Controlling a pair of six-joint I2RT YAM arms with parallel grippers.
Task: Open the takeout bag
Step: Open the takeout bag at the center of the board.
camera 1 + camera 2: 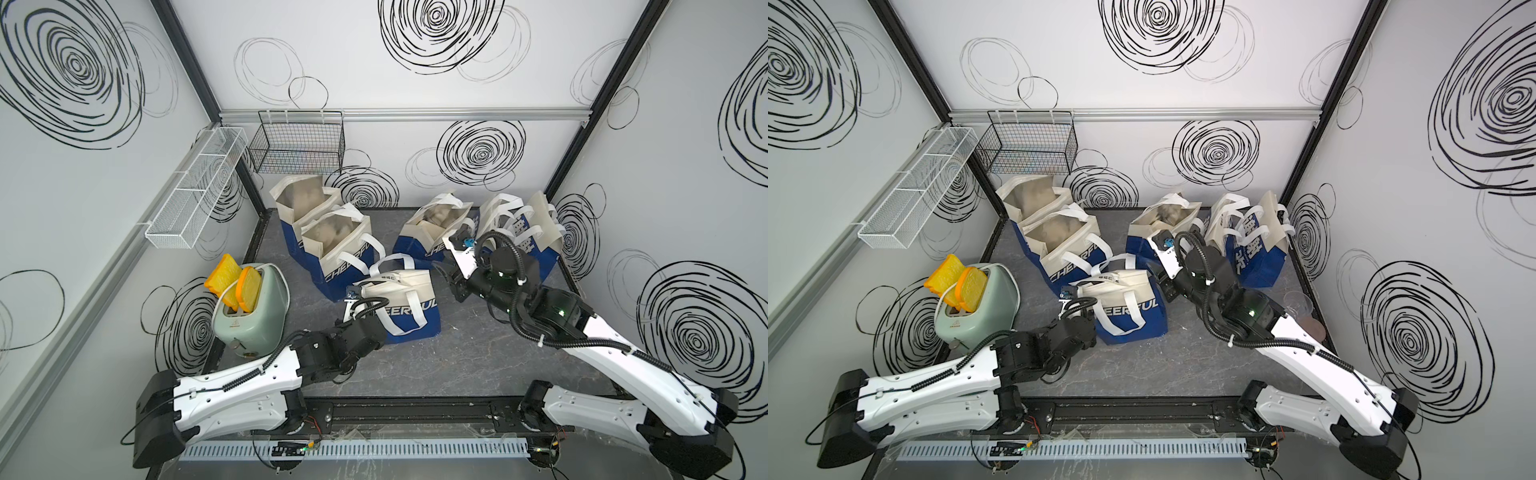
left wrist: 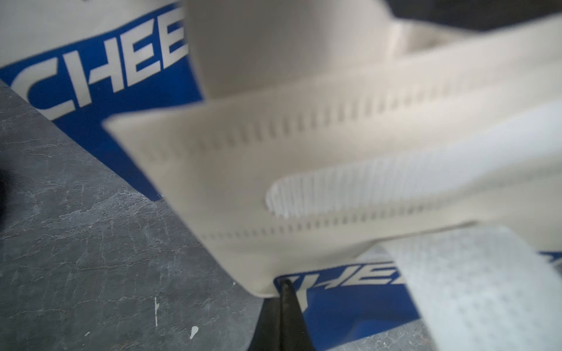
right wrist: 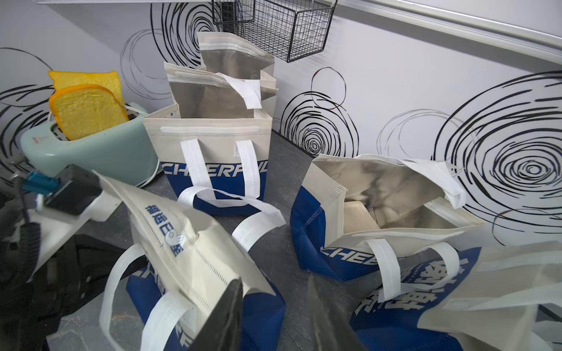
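Observation:
The takeout bag [image 1: 405,291] [image 1: 1125,299], cream above and blue below with white handles, stands at the front middle of the dark table, its mouth pressed flat. My left gripper [image 1: 358,287] [image 1: 1073,289] is shut on the cream top edge at the bag's left end; the left wrist view shows the closed jaws [image 2: 284,288] pinching that edge, with a white fastening strip [image 2: 349,185] above. My right gripper [image 1: 442,272] [image 1: 1160,279] is at the bag's right end, open [image 3: 275,307]. The bag's top corner [image 3: 261,282] lies beside one finger, not clamped.
Two open bags [image 1: 328,232] stand behind at the left, another open bag [image 1: 434,226] and more bags [image 1: 519,226] at the back right. A green toaster [image 1: 249,322] with bread slices is at the left. Wire baskets [image 1: 297,145] [image 1: 195,191] hang on the walls.

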